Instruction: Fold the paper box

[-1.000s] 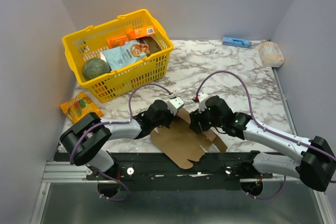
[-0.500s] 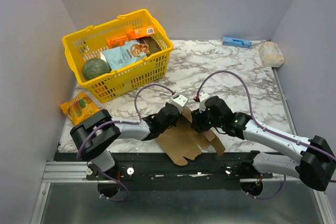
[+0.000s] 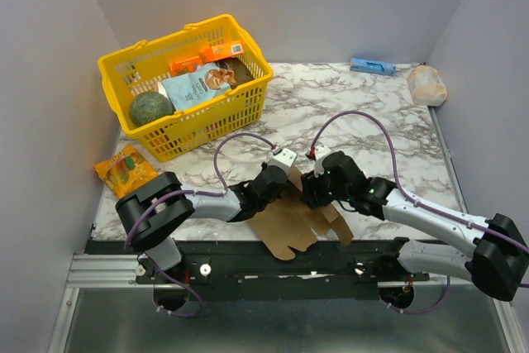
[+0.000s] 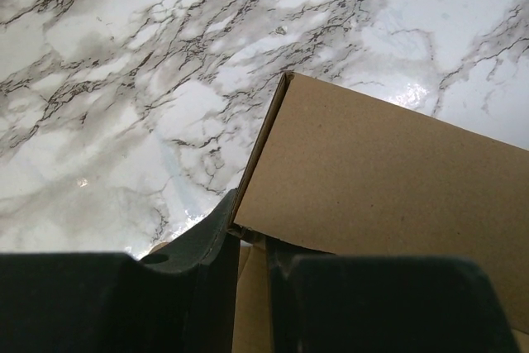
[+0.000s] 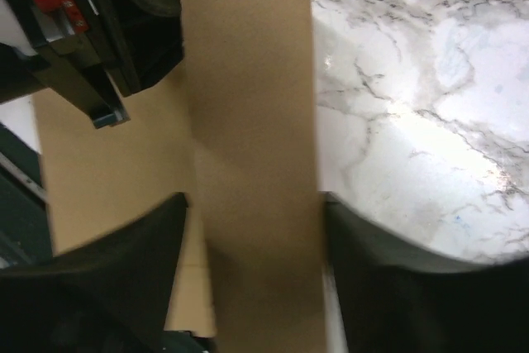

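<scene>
The paper box [image 3: 291,222] is a flat brown die-cut sheet with notched flaps, lying at the near edge of the marble table [image 3: 355,113] between my arms. My left gripper [image 3: 273,185] is at its upper left. In the left wrist view, the left gripper [image 4: 252,236] is shut on the edge of a raised panel [image 4: 388,171]. My right gripper [image 3: 318,193] is at the sheet's upper right. In the right wrist view, the right gripper [image 5: 254,204] has its jaws spread, and a cardboard strip [image 5: 252,97] lies between them.
A yellow basket [image 3: 216,121] with packets and a green ball stands at the back left. An orange packet [image 3: 124,168] lies at the left edge. A small blue box [image 3: 371,65] and a pale bag [image 3: 426,84] lie at the back right. The left wrist [image 5: 83,31] is close to the right fingers.
My left gripper has turned but barely moved. The sheet has shifted slightly right. The right gripper has barely moved.
</scene>
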Robot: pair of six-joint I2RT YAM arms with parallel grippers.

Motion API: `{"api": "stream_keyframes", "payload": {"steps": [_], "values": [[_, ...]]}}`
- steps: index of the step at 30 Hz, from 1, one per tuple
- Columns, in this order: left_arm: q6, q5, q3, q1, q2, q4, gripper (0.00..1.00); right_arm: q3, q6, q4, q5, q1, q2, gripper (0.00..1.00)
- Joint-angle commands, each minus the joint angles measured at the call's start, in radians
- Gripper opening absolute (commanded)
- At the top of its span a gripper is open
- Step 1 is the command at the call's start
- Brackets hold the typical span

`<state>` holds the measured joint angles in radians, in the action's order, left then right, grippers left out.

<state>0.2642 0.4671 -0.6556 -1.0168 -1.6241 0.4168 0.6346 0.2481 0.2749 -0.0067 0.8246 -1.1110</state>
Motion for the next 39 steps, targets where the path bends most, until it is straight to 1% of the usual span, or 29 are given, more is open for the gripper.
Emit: {"api": "stream_keyframes", "payload": {"steps": [1,3,5,7,8,9,11,12,13,14,15,18,24,29,35,39], "values": [[0.017,0.062,0.001,-0.003,-0.023,-0.030,0.24,0.019,0.060,-0.002,0.000,0.019,0.026,0.87],[0.024,0.106,0.011,-0.005,-0.014,-0.052,0.24,0.033,0.094,0.010,0.026,0.019,0.059,0.94],[0.038,0.134,0.028,-0.005,0.003,-0.056,0.25,0.056,0.131,0.036,0.071,0.018,0.086,0.96],[0.049,0.177,0.057,-0.008,0.018,-0.059,0.25,0.083,0.209,0.084,0.120,0.019,0.134,0.97],[0.055,0.189,0.066,-0.008,0.033,-0.062,0.26,0.094,0.244,0.108,0.175,0.018,0.149,0.97],[0.064,0.208,0.080,-0.009,0.041,-0.072,0.26,0.106,0.311,0.134,0.197,0.018,0.174,0.97],[0.072,0.228,0.089,-0.016,0.056,-0.082,0.26,0.125,0.379,0.190,0.218,0.019,0.200,0.97],[0.078,0.240,0.096,-0.020,0.061,-0.093,0.26,0.123,0.466,0.205,0.218,0.018,0.210,0.97],[0.082,0.258,0.097,-0.026,0.063,-0.098,0.26,0.117,0.506,0.222,0.209,0.018,0.233,0.97],[0.087,0.268,0.097,-0.029,0.066,-0.105,0.26,0.096,0.540,0.225,0.188,0.018,0.241,0.97],[0.092,0.277,0.097,-0.031,0.066,-0.119,0.26,0.083,0.609,0.227,0.182,0.018,0.253,0.97],[0.099,0.297,0.103,-0.045,0.064,-0.115,0.26,0.025,0.698,0.222,0.192,0.018,0.290,0.97],[0.096,0.308,0.100,-0.058,0.058,-0.113,0.26,0.005,0.717,0.207,0.278,0.001,0.297,0.99],[0.096,0.315,0.105,-0.065,0.066,-0.113,0.26,-0.016,0.711,0.159,0.286,-0.042,0.272,1.00],[0.096,0.324,0.108,-0.071,0.086,-0.121,0.26,-0.088,0.743,0.066,0.215,-0.094,0.231,0.99],[0.096,0.329,0.119,-0.078,0.102,-0.119,0.26,-0.154,0.795,-0.046,0.157,-0.128,0.224,0.98]]}}
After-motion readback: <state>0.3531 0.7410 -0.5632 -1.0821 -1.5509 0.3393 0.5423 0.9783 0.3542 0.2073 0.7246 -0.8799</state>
